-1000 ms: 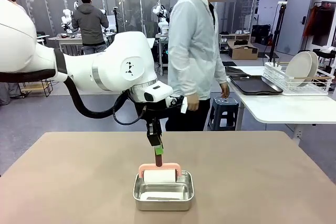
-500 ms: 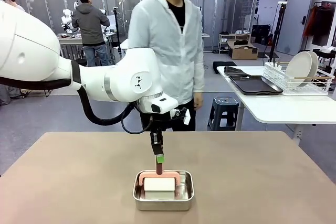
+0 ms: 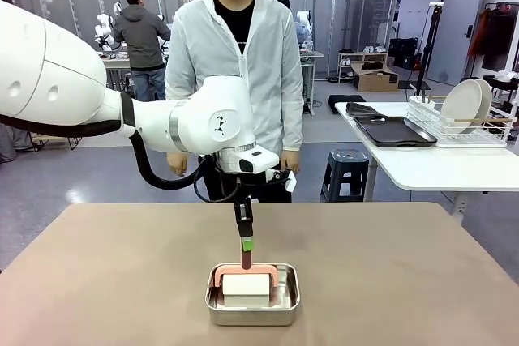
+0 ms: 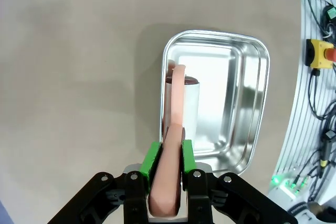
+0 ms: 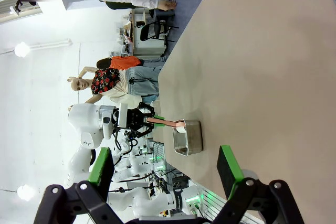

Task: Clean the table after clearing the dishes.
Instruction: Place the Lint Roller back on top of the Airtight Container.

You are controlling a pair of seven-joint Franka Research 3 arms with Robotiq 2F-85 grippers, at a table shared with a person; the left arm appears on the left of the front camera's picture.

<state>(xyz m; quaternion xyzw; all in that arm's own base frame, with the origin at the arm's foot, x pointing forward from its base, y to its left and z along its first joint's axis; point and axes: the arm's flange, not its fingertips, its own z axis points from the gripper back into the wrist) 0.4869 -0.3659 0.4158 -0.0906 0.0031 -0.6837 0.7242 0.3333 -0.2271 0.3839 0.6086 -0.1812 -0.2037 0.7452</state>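
On the tan table [image 3: 122, 281] stands a small steel pan [image 3: 253, 304] with a cleaning roller [image 3: 246, 285] lying in it, white roll down and pink handle up. My left gripper [image 3: 246, 242] hangs straight above the pan. In the left wrist view its green pads [image 4: 152, 158] press both sides of the pink handle [image 4: 176, 103], so the left gripper [image 4: 169, 156] is shut on it. My right gripper [image 5: 164, 169] is open and holds nothing, high over the table [image 5: 262, 51]. Plates [image 3: 464, 103] stand in a wire rack on the white side table.
A person in a white jacket [image 3: 235, 62] stands at the table's far edge, hands down. To the right is a white table [image 3: 438, 164] with dark trays [image 3: 393, 131] and the wire rack [image 3: 458, 127]. A stool [image 3: 347, 169] stands beside it.
The roller went down from the pan's rear rim into the pan and now rests there. The person turned and stepped left to face the table. The right gripper stayed as it was.
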